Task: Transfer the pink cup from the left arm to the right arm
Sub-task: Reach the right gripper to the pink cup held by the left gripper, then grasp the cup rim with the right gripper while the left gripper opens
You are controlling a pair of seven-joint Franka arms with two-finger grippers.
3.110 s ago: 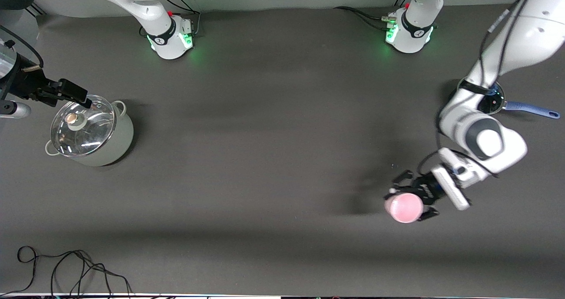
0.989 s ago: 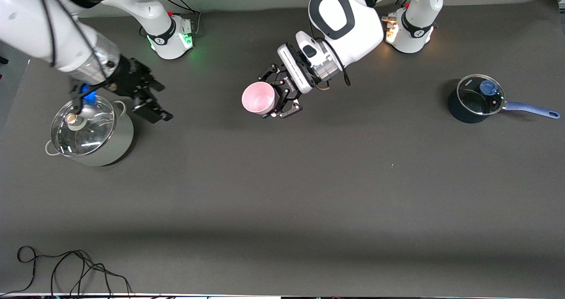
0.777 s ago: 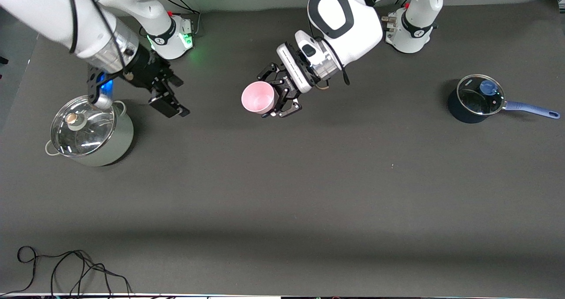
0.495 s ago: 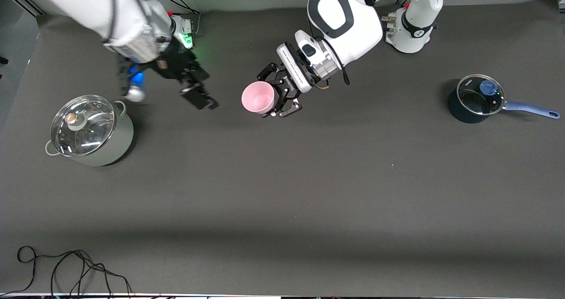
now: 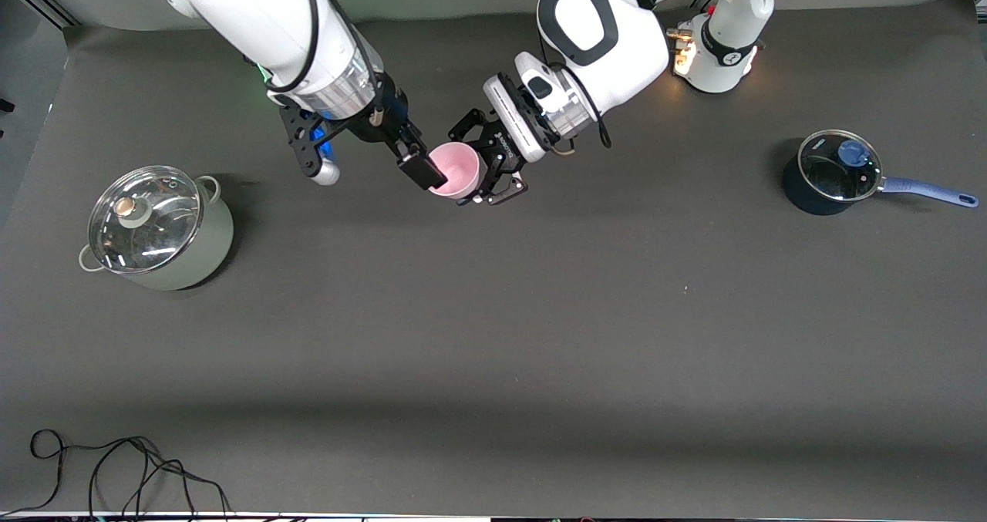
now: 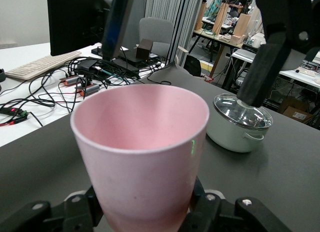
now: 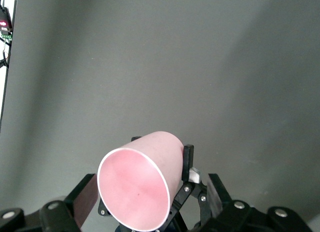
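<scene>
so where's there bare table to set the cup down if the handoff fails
Widest bare patch: between the lidded pot and the saucepan, nearer the camera. Crowded where the left gripper holds the pink cup and the open right gripper meets it. Cables clutter the near corner.

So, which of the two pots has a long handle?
The small dark pot toward the left arm's end of the table: a long blue handle sticks out from it. The pale green pot at the right arm's end has only short loop handles.

Lidded pale-green pot [image 5: 158, 231], lidded blue-handled saucepan [image 5: 833, 173] at the table's [image 5: 493, 314] ends; black cable [image 5: 116, 468] nearer the camera than the pot.
</scene>
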